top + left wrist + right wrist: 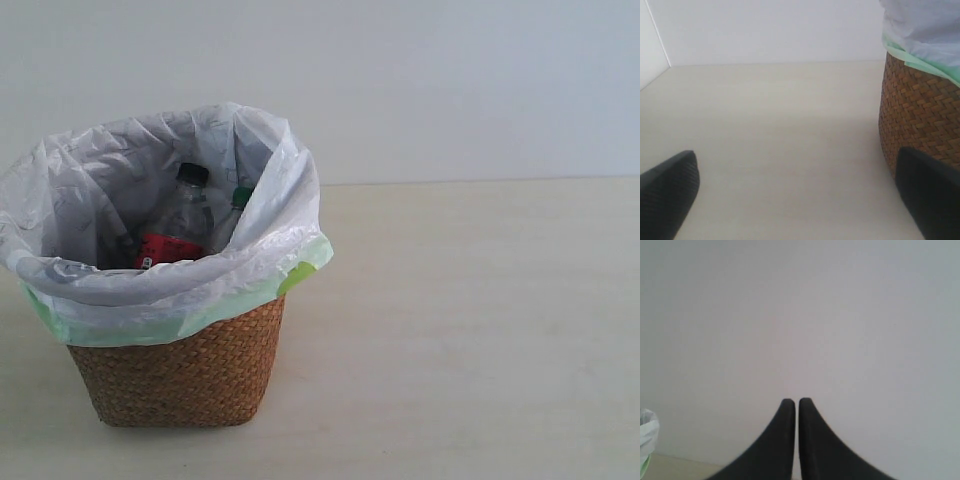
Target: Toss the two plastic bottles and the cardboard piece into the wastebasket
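Pale tabletop point(480, 330) stretches open beside the wastebasket point(180, 370); left jaws gape by it, right jaws touch.

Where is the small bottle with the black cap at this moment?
In the exterior view, the small bottle stands inside the wastebasket on the left, with the larger bottle's green cap just to its right.

Wicker wastebasket point(180, 372), white bag liner point(150, 295) folded over its rim, upright toward the tabletop's left edge. Inside: small clear bottle point(186, 215), black cap up, red label. Beside it, larger bottle point(241, 196), only green cap showing.
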Available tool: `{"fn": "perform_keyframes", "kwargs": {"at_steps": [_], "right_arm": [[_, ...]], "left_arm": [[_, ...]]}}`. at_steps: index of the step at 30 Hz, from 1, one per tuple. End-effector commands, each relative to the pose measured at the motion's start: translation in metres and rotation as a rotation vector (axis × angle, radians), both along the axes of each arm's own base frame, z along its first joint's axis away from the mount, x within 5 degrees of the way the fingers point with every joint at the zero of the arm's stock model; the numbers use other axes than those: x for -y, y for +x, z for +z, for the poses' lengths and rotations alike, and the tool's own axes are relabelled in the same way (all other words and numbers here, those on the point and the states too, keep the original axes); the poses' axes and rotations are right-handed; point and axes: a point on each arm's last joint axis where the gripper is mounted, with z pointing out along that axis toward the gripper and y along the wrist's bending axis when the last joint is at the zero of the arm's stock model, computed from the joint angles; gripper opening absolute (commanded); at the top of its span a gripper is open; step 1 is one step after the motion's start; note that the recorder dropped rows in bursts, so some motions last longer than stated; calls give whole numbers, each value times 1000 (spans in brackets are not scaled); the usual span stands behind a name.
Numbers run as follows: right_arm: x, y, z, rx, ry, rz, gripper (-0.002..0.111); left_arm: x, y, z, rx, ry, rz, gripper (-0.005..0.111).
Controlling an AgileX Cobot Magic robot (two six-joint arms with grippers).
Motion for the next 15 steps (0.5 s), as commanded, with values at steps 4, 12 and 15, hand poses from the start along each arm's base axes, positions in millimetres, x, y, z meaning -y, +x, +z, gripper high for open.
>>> {"fn": "perform_keyframes", "kwargs": {"at_steps": [4, 12, 15], "right_arm": [[-11, 35, -60, -7, 18, 35, 0], [-17, 56, -133, -187, 38, 50, 0], [-17, 57, -139, -218, 42, 50, 0]], "left_arm": [[0, 0, 2, 14, -7, 6, 108], [0, 0, 2, 14, -7, 6, 108], [0, 0, 2, 14, -7, 6, 108]]}}
